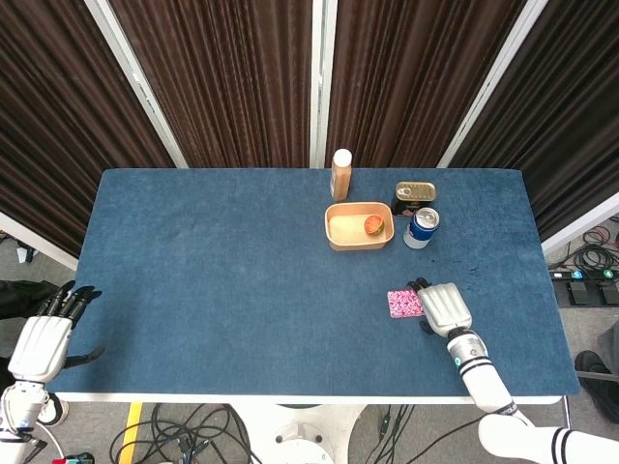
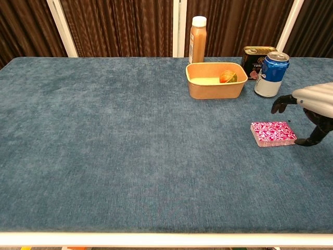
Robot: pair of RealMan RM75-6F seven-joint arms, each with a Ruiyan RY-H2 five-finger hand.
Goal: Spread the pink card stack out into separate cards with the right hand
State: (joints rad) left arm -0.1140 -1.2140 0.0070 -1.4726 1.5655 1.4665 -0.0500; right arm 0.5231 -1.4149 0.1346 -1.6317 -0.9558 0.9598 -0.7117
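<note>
The pink card stack [image 1: 404, 304] [image 2: 272, 133] lies flat on the blue table [image 1: 232, 280], right of centre and toward the front. My right hand [image 1: 443, 306] [image 2: 311, 108] hovers just to the right of the stack, palm down, fingers apart and holding nothing. In the chest view its dark fingertips reach over the stack's right end and its thumb comes down beside the stack's near right corner. Whether it touches the cards I cannot tell. My left hand [image 1: 44, 340] hangs open off the table's front left corner, seen only in the head view.
Behind the stack stand an orange tub [image 1: 359, 225] [image 2: 216, 80] with a small round fruit [image 2: 227, 76] in it, a tall bottle [image 1: 340, 174] [image 2: 197, 39], a blue can [image 1: 421, 228] [image 2: 271, 74] and a flat tin [image 1: 414, 196] [image 2: 255, 59]. Dark curtains close off the back.
</note>
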